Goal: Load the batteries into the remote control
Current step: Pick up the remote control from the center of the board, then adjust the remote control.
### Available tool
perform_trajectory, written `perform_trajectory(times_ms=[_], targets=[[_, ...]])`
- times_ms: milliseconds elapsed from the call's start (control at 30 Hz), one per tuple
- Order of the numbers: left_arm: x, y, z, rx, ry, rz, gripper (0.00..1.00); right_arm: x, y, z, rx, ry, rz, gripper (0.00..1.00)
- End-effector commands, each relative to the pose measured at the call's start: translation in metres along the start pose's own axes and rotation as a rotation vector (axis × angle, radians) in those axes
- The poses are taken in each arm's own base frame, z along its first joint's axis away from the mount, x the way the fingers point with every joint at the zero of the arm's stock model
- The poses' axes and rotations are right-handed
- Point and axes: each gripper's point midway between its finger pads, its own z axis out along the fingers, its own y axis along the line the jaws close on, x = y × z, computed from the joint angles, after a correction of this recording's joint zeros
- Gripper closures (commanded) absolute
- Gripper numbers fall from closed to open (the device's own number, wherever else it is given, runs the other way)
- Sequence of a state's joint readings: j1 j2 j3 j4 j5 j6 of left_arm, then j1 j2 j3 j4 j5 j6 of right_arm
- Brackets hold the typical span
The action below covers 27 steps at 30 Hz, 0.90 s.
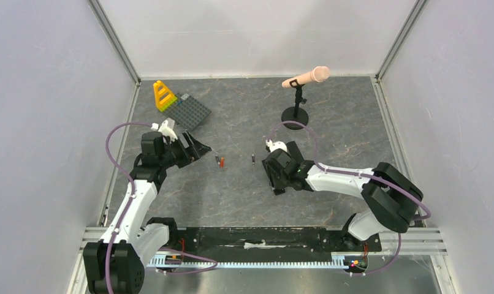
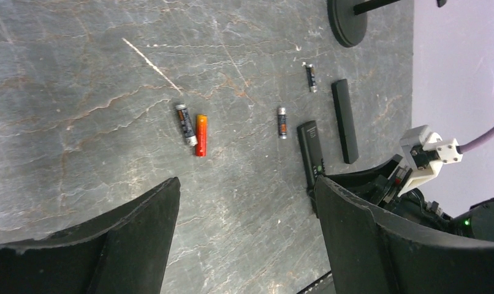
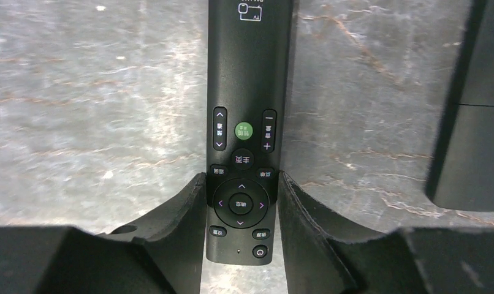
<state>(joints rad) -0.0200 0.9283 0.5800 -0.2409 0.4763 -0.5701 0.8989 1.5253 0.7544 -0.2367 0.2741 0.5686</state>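
Several batteries lie on the table: a dark one [image 2: 185,124] touching a red-orange one [image 2: 200,135], a third [image 2: 282,122] and a fourth [image 2: 311,78] farther right. There is a plain black bar [image 3: 471,135] with a seam across it. Beside it lies a black remote with buttons [image 3: 247,73], face up, and my right gripper [image 3: 242,176] is shut on its end, fingers against both sides. My left gripper [image 2: 246,184] hangs wide open and holds nothing, near the paired batteries [image 1: 220,162].
A pink microphone [image 1: 306,78] on a black round stand [image 1: 295,114] is at the back right. A grey baseplate [image 1: 191,110] with a yellow block piece [image 1: 164,96] sits at the back left. Walls close in both sides.
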Motion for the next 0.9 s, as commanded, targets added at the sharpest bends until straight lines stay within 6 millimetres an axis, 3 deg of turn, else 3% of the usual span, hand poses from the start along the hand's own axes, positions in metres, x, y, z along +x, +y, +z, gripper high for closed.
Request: perform_trajectory(times_ms=[0,233,433,667,867], targets=[[-0.001,-0.027,-0.004,0.146,-0.003,-0.004,0.14,-0.047,0.041,-0.032,-0.269,-0.075,0.076,0.71],[0.002,-0.052,-0.011,0.285,0.018,-0.009,0.14,-0.103,0.081,-0.086,-0.65,-0.159,0.229,0.71],[-0.01,-0.099,-0.03,0.513,-0.015,-0.002,0.14,-0.134,0.116,-0.142,-0.998,-0.193,0.348,0.71],[-0.014,-0.136,-0.045,0.64,-0.045,0.027,0.14,-0.15,0.133,-0.196,-1.289,-0.21,0.451,0.71],[-0.006,-0.162,-0.037,0.691,-0.045,0.02,0.13,-0.152,0.135,-0.208,-1.344,-0.207,0.464,0.72]])
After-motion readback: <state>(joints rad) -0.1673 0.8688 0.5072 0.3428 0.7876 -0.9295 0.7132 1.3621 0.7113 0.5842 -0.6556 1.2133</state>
